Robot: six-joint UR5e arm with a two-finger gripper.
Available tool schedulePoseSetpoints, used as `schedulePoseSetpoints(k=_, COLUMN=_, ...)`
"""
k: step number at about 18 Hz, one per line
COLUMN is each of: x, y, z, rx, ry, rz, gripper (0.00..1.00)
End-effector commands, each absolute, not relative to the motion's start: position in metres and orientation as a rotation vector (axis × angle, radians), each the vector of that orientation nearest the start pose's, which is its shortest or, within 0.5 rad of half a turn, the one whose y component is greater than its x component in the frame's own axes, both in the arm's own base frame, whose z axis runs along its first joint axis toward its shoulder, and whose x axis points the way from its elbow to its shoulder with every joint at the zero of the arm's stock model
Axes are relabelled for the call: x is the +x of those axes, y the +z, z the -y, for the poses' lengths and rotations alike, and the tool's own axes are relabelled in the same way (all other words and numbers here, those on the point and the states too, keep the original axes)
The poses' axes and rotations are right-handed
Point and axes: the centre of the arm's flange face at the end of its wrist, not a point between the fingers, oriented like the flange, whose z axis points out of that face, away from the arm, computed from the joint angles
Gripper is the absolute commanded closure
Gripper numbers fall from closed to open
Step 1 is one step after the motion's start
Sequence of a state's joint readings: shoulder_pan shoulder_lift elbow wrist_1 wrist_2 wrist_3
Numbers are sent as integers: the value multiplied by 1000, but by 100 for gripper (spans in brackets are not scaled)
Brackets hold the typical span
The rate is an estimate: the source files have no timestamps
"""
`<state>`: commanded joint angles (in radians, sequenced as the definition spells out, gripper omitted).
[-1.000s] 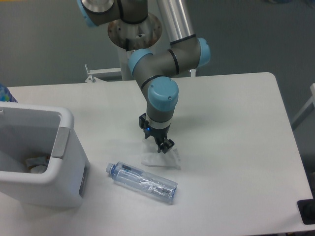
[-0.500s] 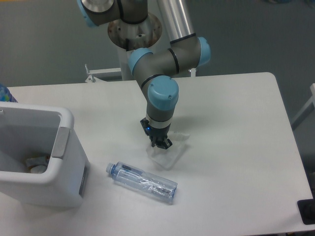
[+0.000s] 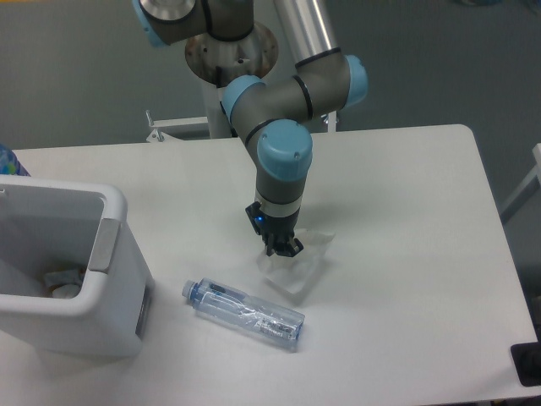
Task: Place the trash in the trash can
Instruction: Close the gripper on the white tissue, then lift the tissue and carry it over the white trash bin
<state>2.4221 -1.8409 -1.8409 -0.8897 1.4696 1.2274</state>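
- The crushed clear bottle (image 3: 243, 313) lies on its side on the white worktop (image 3: 406, 211), long axis running from upper left to lower right, its bluish cap (image 3: 188, 289) pointing toward the trash can (image 3: 101, 279).
- The white wrapper (image 3: 296, 269) sits near the middle of the worktop, just above the bottle's right half and apart from it; one corner points up-right, another down toward the bottle.
- The gripper (image 3: 283, 248) points downward with its fingers drawn close together, pinching the wrapper's upper left edge.
- The trash can stands at the left edge of the worktop, open mouth up, grey panel (image 3: 103, 244) facing the bottle.
- Inside the trash can, some crumpled pale material (image 3: 61, 283) lies at the bottom; what it is cannot be made out.
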Motion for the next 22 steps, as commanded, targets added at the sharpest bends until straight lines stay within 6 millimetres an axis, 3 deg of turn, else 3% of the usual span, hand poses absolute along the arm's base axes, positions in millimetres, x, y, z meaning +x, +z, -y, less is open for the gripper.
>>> schedulePoseSetpoints(k=4, x=-335, y=328, z=-487, rx=-2830, ry=121, rz=-405, gripper=100)
schedulePoseSetpoints(k=5, x=-341, y=354, z=-498, rx=-2745, ry=89, rz=-292, gripper=100)
schedulePoseSetpoints(k=7, x=-345, y=379, z=-509, rx=-2673, ry=71, rz=-214, gripper=100)
schedulePoseSetpoints(k=11, x=-342, y=449, z=-529, rx=-2484, ry=3, rz=-86, gripper=100)
schedulePoseSetpoints(k=15, x=-319, y=499, z=-528, rx=-2389, ry=-14, rz=-53, gripper=100)
schedulePoseSetpoints(k=22, x=-226, y=540, z=-549, rx=-2324, ry=-39, rz=-221, gripper=100)
